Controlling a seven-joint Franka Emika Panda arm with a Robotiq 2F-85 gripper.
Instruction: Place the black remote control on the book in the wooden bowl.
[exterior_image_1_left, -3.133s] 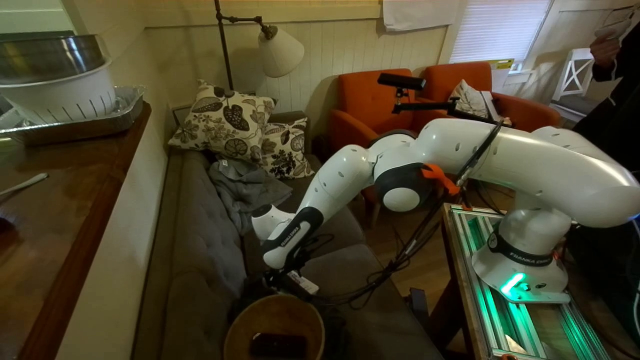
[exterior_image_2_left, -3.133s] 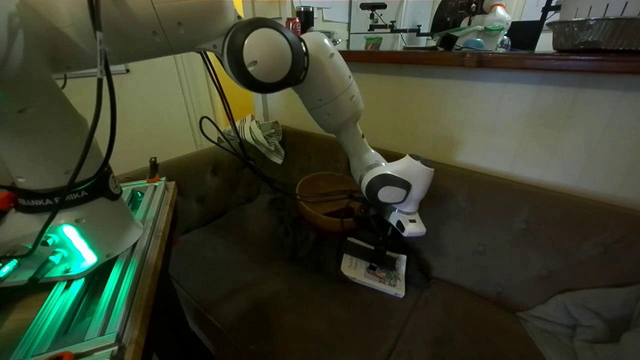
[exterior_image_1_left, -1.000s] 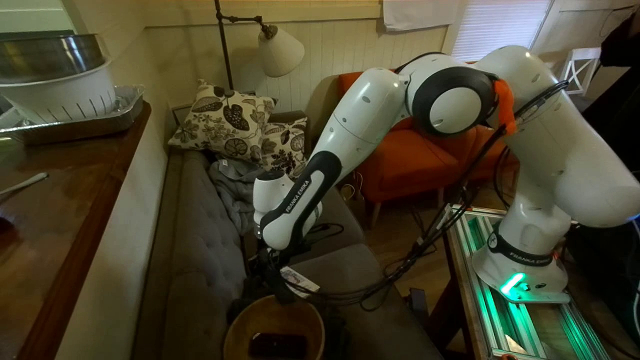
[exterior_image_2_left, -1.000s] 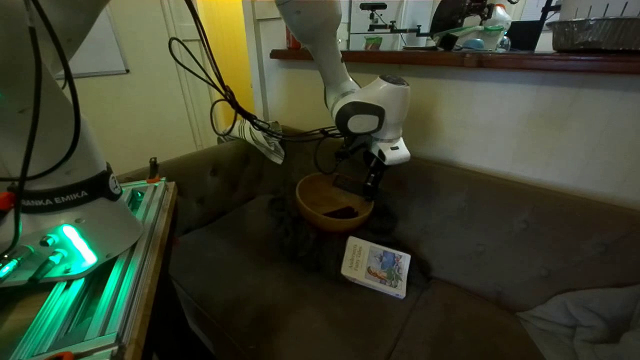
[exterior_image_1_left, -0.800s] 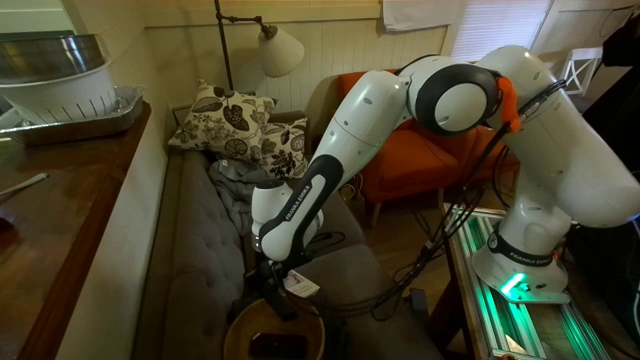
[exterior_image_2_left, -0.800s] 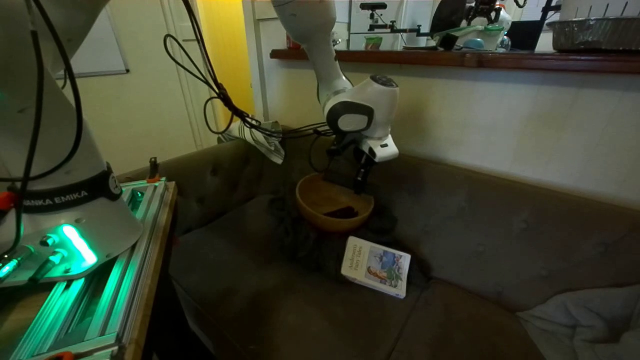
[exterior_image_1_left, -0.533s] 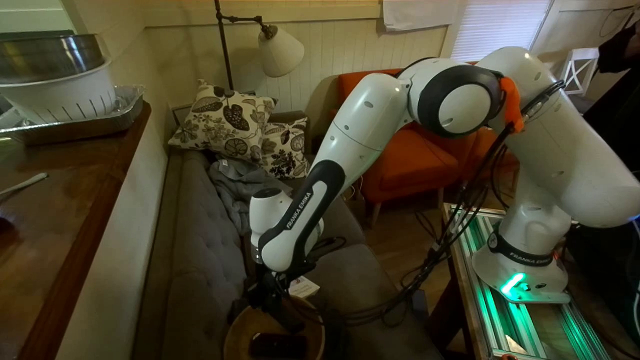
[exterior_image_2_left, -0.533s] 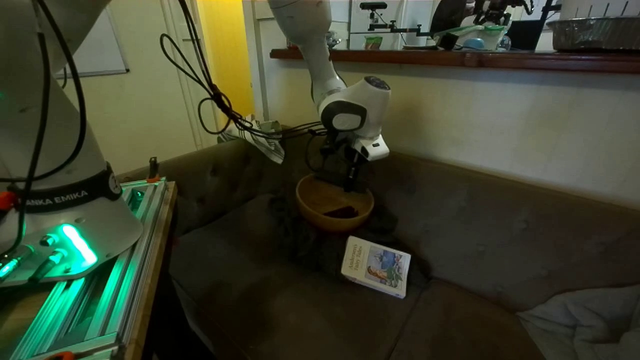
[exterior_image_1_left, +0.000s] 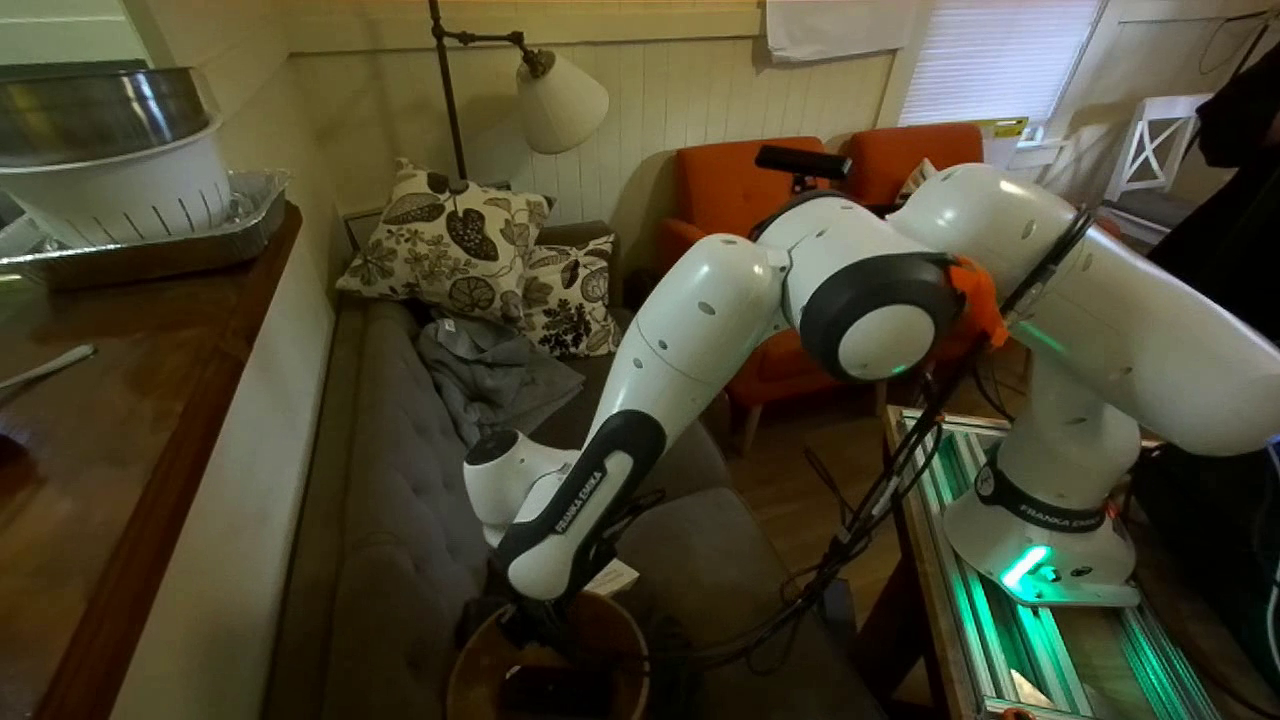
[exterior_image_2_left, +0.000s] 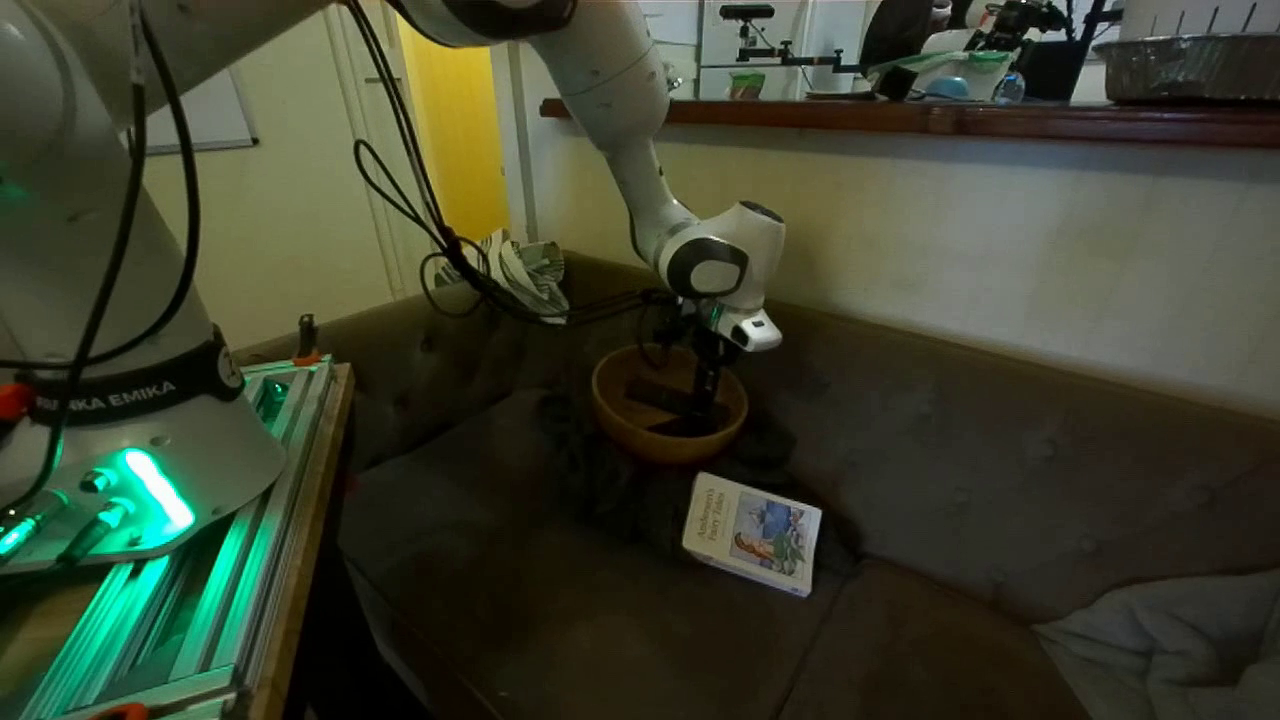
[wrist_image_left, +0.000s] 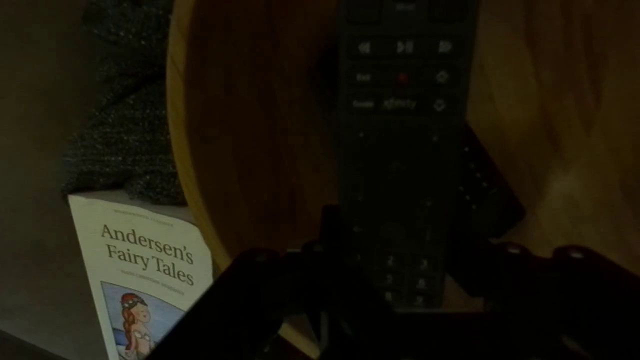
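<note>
Black remote control: I have it pinched between the fingers of the gripper. Its keypad shows in the wrist view, with the pale number keys at the grasped end. It is over the interior of the wooden bowl; in an exterior view it reads as a dark bar within the bowl's outline. Whether it touches the bowl I cannot tell. A dark object with small pale dots lies inside the bowl, partly covered by the remote in the wrist view; contact between the two cannot be determined. The book, titled Andersen's Fairy Tales, lies cover up on the sofa, outside the bowl and near it. I note dark knitted cloth beside the bowl. The wrist view is dim, and the fingertips are hard to make out. In an exterior view, patterned cushions rest toward the far end of the sofa.
</note>
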